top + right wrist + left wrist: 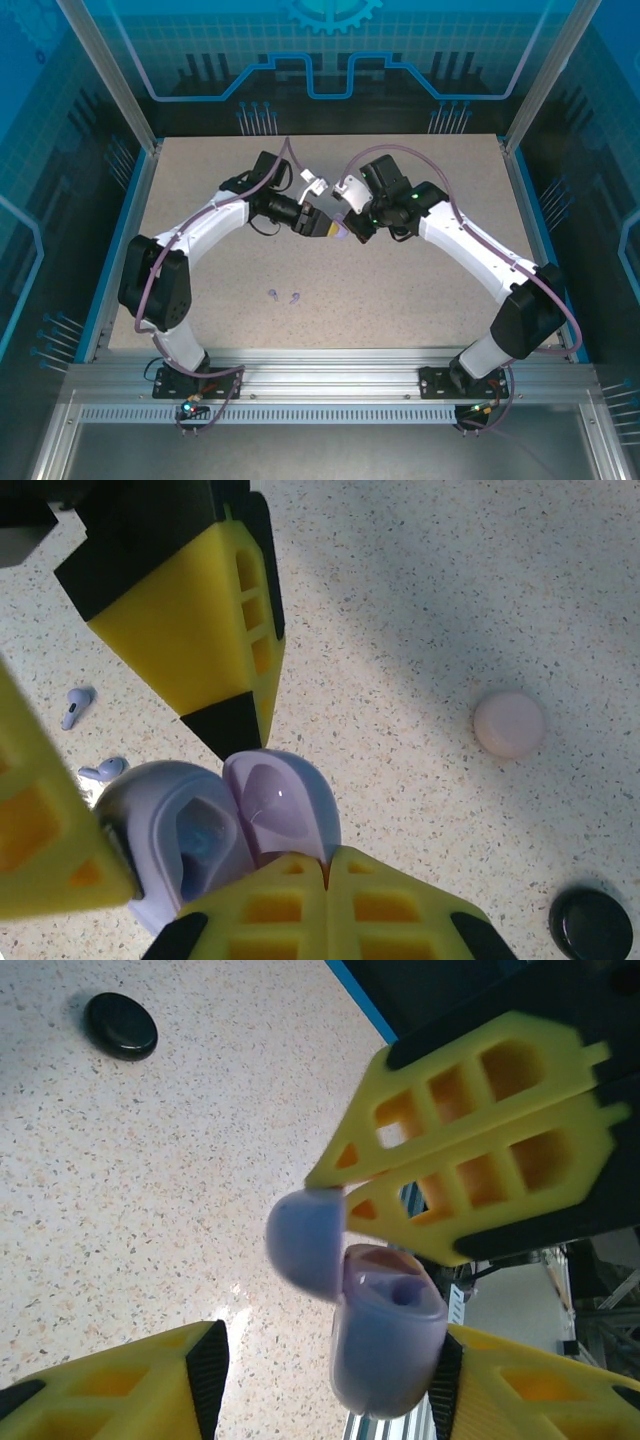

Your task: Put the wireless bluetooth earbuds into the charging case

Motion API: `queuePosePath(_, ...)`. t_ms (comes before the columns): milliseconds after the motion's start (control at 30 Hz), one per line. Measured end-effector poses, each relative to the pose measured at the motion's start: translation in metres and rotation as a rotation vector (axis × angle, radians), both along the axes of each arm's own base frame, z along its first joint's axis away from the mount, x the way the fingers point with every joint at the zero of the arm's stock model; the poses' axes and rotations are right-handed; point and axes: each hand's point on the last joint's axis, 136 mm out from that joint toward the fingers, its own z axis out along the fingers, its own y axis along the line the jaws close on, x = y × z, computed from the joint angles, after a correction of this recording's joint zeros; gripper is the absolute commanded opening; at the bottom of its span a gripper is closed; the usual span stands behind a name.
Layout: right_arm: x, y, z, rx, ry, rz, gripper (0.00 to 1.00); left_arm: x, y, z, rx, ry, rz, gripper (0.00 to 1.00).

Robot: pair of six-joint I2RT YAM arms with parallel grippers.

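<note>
Your right jaws pinch shut on the lid (pixel 275 795) of the lilac case (pixel 185 855) — your left jaws, half-open, flank its body.

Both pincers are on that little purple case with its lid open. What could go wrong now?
1. The right pincer pinches the lid only by its edge, so it might slip off and the lid could swing shut.
2. The left pincer straddles the case with a gap on one side. Closing further may push or twist the case.
3. The two pincers sit very close together and could bump.
</note>
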Motion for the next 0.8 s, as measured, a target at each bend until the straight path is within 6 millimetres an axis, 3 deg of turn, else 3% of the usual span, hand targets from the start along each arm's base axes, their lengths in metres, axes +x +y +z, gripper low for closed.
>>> queuePosePath(500,0.000,-0.001,0.001,0.041,0.024,-0.022,0.00,0.002,-0.002,0.008,-0.079,0.001,0.012,0.53)
queuePosePath(800,-0.002,0.001,0.002,0.053,0.032,-0.016,0.00,-0.002,-0.011,0.012,-0.096,0.001,-0.008,0.44)
